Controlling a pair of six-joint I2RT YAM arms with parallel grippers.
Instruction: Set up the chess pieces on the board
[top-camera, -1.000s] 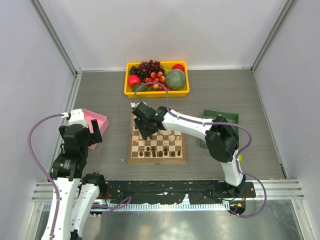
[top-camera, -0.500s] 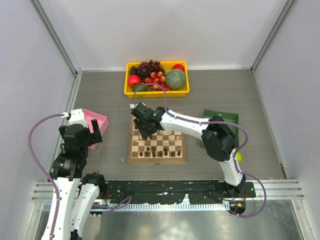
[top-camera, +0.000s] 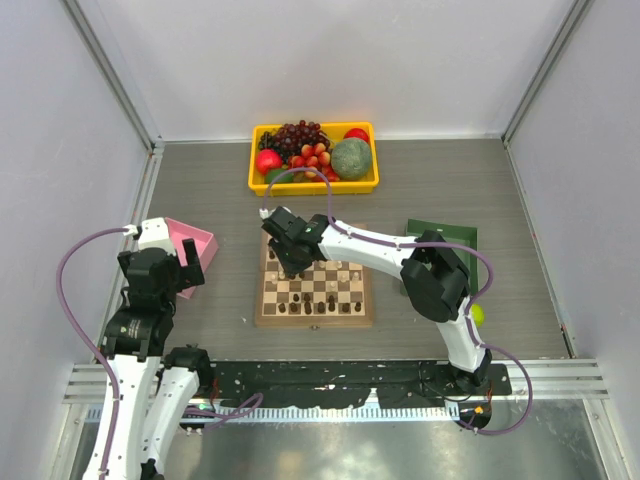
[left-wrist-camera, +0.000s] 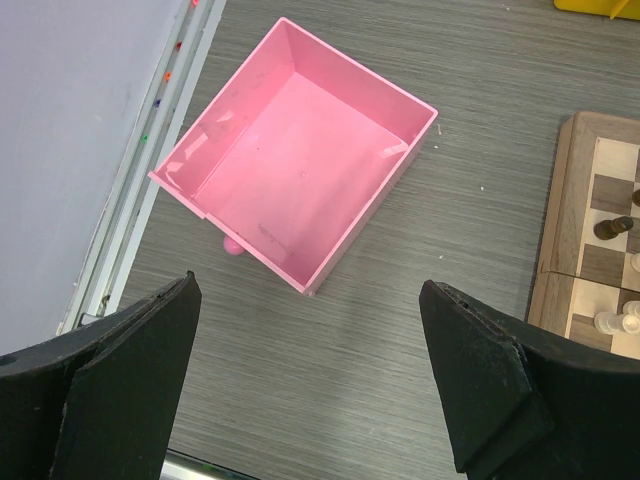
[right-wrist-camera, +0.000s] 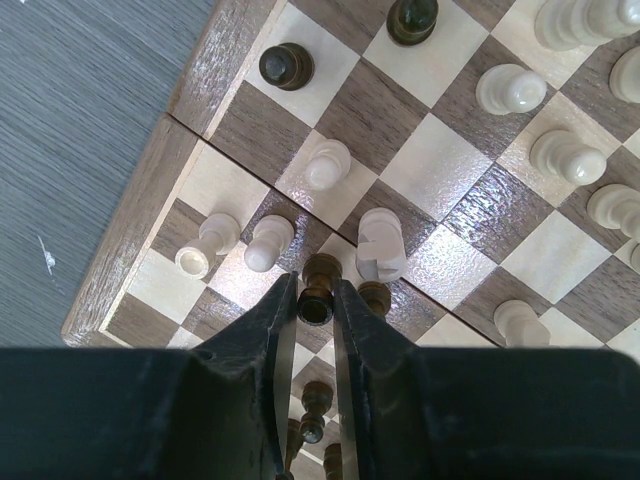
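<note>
the right gripper (right-wrist-camera: 316, 288) had its two black fingers (right-wrist-camera: 268, 335) pressed against either side of a small dark brown turned wooden chess piece (right-wrist-camera: 318, 302), the jaws nearly together with only that piece between them. whether the piece stood on its square or hung just clear of it could not be told. it was over the square wooden chessboard with light and dark checkered squares (right-wrist-camera: 128, 238), close to the tan border, with a cream-white rook-shaped piece (right-wrist-camera: 380, 245) just beside it and two cream-white pawns (right-wrist-camera: 268, 243) near on the other side. from the top view the right arm reached across to the left side of the board (top-camera: 315, 320), which lay in the middle of the grey table (top-camera: 450, 170) with many pieces scattered on its squares. the left gripper (left-wrist-camera: 310, 370) hung wide open and held nothing, above the table just beside the square pink plastic tray (left-wrist-camera: 300, 180). a yellow plastic bin of fruit (top-camera: 313, 187) sat beyond the board.
</note>
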